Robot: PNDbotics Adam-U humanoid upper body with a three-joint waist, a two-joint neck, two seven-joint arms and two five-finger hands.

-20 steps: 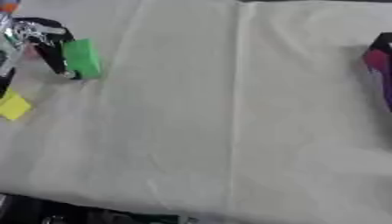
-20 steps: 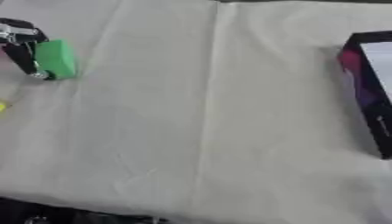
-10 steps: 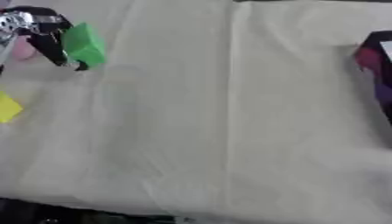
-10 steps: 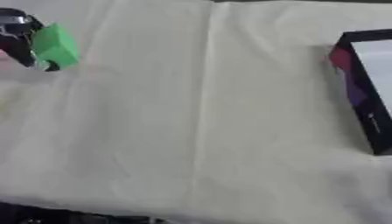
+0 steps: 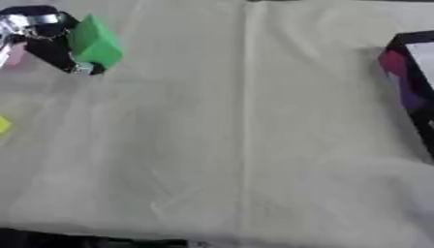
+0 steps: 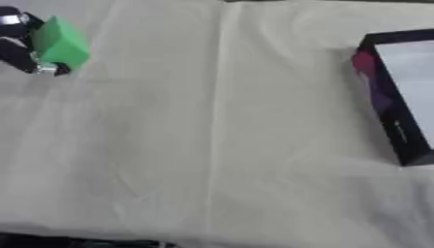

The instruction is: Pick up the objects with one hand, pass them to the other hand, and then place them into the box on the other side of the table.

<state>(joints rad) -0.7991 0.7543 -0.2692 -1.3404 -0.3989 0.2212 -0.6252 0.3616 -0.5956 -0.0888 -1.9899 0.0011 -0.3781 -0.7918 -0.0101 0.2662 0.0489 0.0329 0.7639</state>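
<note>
A green block (image 5: 95, 43) is held above the cloth at the upper left, with my left hand (image 5: 47, 42) shut on it; the black fingers curl round its left and lower sides. A pink object (image 5: 14, 54) shows behind the hand at the left edge, and a yellow piece (image 5: 3, 124) lies on the cloth at the far left. The black-walled box (image 6: 392, 106) with a pale inside and a red and purple side stands at the right edge. My right hand is in no view.
A cream cloth (image 5: 246, 135) with a lengthwise fold covers the table. The table's front edge runs dark along the bottom of both views.
My left hand has lifted the green block up and slightly away from the yellow piece. The whole picture has also shifted, so the camera has moved a little.
</note>
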